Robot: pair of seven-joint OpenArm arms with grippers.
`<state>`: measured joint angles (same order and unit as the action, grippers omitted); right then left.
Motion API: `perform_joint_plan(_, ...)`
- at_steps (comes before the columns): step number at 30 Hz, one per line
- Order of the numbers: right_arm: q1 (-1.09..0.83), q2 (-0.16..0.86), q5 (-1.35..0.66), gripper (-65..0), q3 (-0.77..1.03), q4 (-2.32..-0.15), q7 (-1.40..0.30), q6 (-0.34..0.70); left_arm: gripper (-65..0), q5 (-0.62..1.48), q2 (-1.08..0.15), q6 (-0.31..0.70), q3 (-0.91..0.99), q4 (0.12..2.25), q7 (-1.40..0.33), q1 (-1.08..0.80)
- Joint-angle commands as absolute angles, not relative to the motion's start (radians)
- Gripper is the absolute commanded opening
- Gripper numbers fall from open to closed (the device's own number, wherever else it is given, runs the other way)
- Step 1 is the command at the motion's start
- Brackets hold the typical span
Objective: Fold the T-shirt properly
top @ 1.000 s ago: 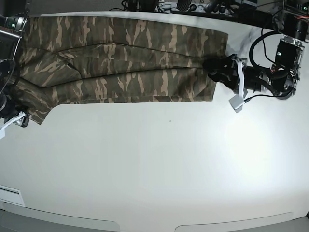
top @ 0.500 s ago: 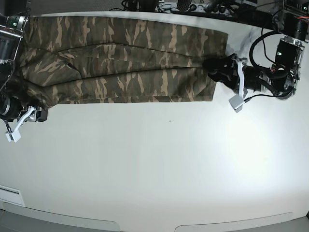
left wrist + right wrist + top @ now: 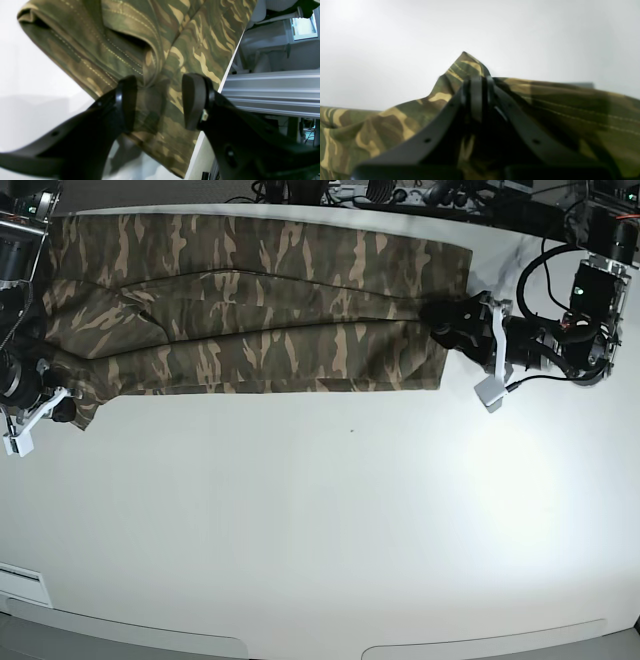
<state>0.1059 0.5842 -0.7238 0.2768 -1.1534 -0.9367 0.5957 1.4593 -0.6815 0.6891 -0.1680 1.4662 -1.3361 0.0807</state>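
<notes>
The T-shirt (image 3: 250,305) lies folded into a long band across the tabletop (image 3: 330,520) toward twelve o'clock. The right pincer (image 3: 477,90) is clamped on its nine o'clock corner; the left pincer (image 3: 158,100) stands wide apart, straddling the three o'clock hem.

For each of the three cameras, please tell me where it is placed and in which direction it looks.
Base: high above the white table, looking down; both arms show at the ends of the folded camouflage cloth T-shirt.
Left wrist: behind the left gripper, jaws apart astride the T-shirt's hem.
Right wrist: behind the right gripper, shut on a cloth corner.
All three share the T-shirt.
</notes>
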Motion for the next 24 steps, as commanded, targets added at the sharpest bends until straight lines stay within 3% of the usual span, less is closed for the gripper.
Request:
perform_joint_plan(1, 0.114, 0.603, -0.727, -65.0, 0.274, -1.159, -0.981, 0.599, -33.8, 1.484, -0.698, 0.698, -0.157, 1.479, -1.336, 0.097)
perform_joint_plan(10, 0.108, 0.655, -0.985, -65.0, 0.290, -1.332, -1.129, 0.698, -33.8, 1.484, -0.698, 0.698, -0.157, 1.479, -1.335, 0.097)
perform_joint_plan(16, 0.082, 0.699, -1.192, -65.0, 0.382, -1.484, -1.240, 0.698, -33.8, 1.484, -0.698, 0.698, -0.157, 1.479, -1.336, 0.097)
perform_joint_plan(24, -0.094, 0.715, -1.380, -65.0, 0.514, -1.625, -1.396, 0.698, -33.8, 1.484, -0.698, 0.698, -0.157, 1.479, -1.335, 0.097)
